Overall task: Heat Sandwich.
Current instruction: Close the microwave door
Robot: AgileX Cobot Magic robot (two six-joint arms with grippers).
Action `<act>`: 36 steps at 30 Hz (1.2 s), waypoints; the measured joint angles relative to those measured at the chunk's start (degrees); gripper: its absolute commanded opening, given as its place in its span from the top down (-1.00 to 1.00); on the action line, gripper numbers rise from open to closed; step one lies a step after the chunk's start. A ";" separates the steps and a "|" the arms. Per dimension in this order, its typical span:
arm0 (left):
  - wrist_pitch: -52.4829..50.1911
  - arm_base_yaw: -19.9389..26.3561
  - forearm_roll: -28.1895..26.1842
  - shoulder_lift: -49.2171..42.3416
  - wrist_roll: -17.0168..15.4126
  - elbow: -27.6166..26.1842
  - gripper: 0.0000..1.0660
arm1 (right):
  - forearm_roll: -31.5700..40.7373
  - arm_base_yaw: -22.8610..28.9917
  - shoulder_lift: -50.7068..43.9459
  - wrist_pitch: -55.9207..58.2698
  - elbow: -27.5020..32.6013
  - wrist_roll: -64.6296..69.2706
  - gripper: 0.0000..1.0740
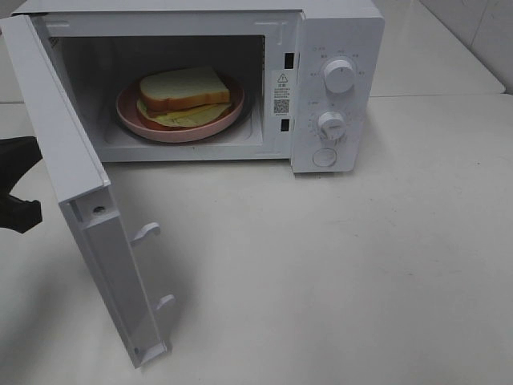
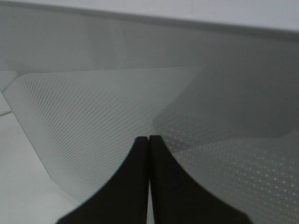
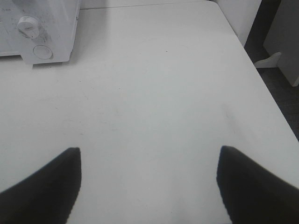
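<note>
The sandwich (image 1: 184, 90), pale bread with brown crust and yellow filling, lies on a round pink plate (image 1: 186, 133) inside the white microwave (image 1: 341, 32). The microwave's door (image 1: 88, 200) hangs wide open, swung out to the front left. Only a black part of my left arm (image 1: 16, 152) shows, at the far left edge behind the door. In the left wrist view my left gripper (image 2: 148, 138) is shut and empty, its tips close to the door's dotted window (image 2: 93, 107). My right gripper (image 3: 149, 149) is open over bare table, holding nothing, and is out of the high view.
The microwave's two knobs (image 1: 339, 76) and round button (image 1: 325, 157) face front on its right panel; a knob (image 3: 27, 25) also shows in the right wrist view. The white table (image 1: 337, 273) stretches to the right, and its edge (image 3: 261, 79) drops off to the floor.
</note>
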 measured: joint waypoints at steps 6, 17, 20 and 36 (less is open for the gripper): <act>-0.74 -6.42 -8.94 0.06 4.18 0.06 1.00 | 0.00 0.00 0.00 0.00 0.00 0.00 -0.42; -1.03 -14.50 -23.78 0.11 10.14 -0.97 1.00 | 0.00 0.00 0.00 0.00 0.00 0.00 -0.42; -1.15 -16.16 -26.47 0.46 11.63 -2.58 1.00 | 0.00 0.00 0.00 0.00 0.00 0.00 -0.42; -1.03 -22.12 -32.20 10.03 12.89 -11.12 1.00 | 0.00 0.00 0.00 0.00 0.00 0.00 -0.42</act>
